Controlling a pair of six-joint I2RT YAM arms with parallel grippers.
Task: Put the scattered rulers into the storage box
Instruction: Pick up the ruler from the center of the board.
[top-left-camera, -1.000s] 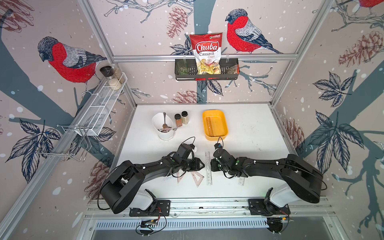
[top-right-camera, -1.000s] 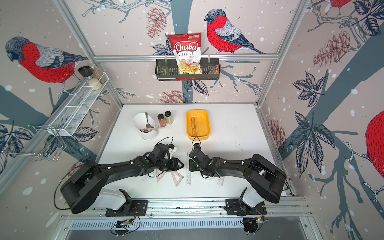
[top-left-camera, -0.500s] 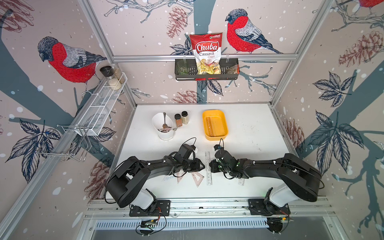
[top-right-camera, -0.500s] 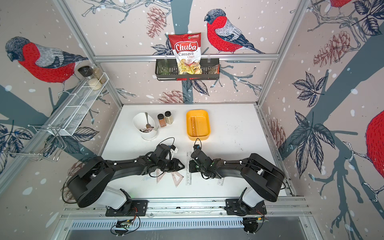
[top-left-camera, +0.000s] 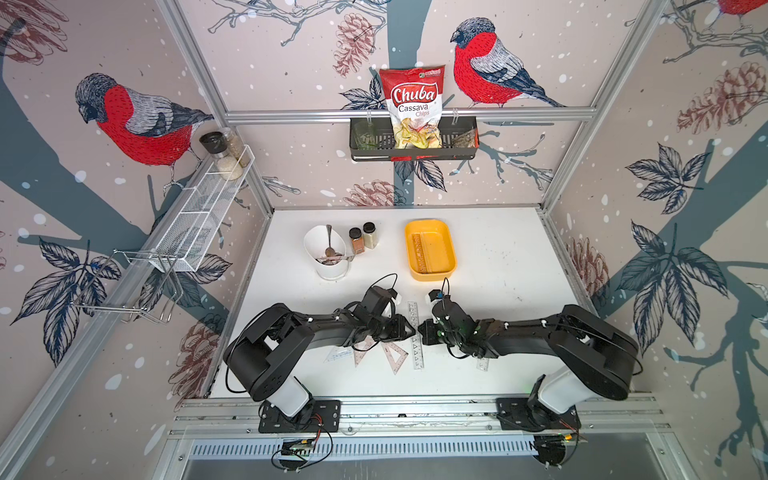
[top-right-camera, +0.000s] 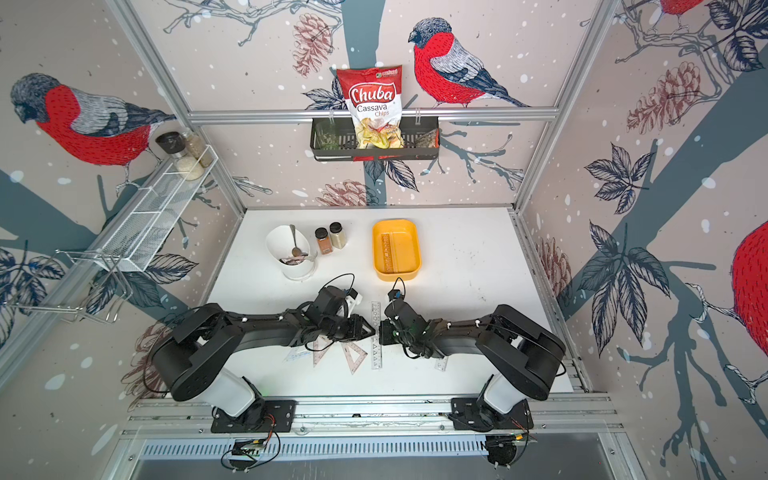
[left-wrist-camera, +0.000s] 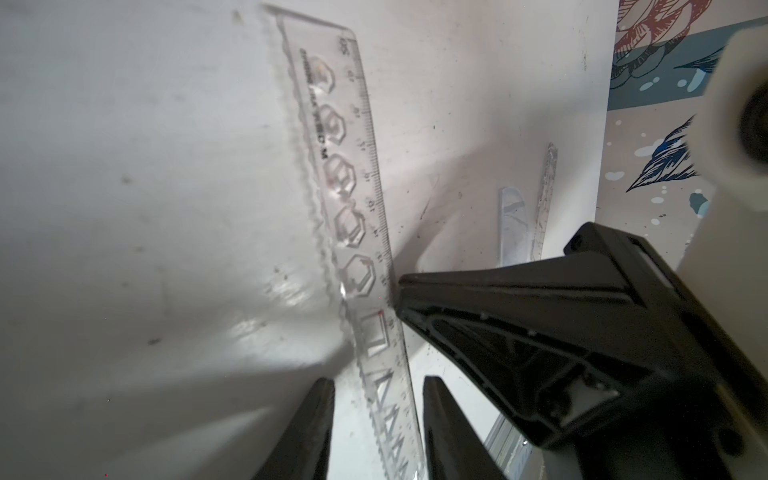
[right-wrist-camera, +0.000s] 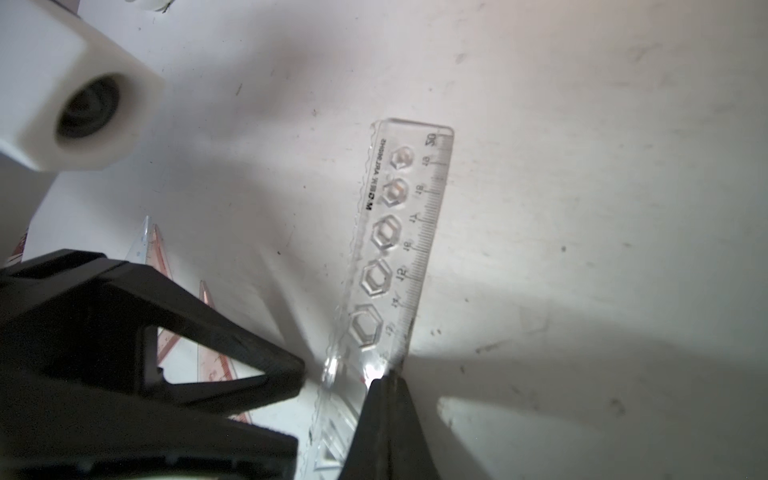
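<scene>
Left wrist only: left jaws apart, straddling stencil ruler (left-wrist-camera: 351, 216) (right jaws together at its edge).

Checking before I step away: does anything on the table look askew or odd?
The clear stencil ruler seems tipped up off the table along one long edge: the shut right gripper presses its scale edge while the open left gripper straddles it.

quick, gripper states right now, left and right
left gripper: open, straddling the clear stencil ruler
right gripper: shut, empty, tip against that ruler's edge
</scene>
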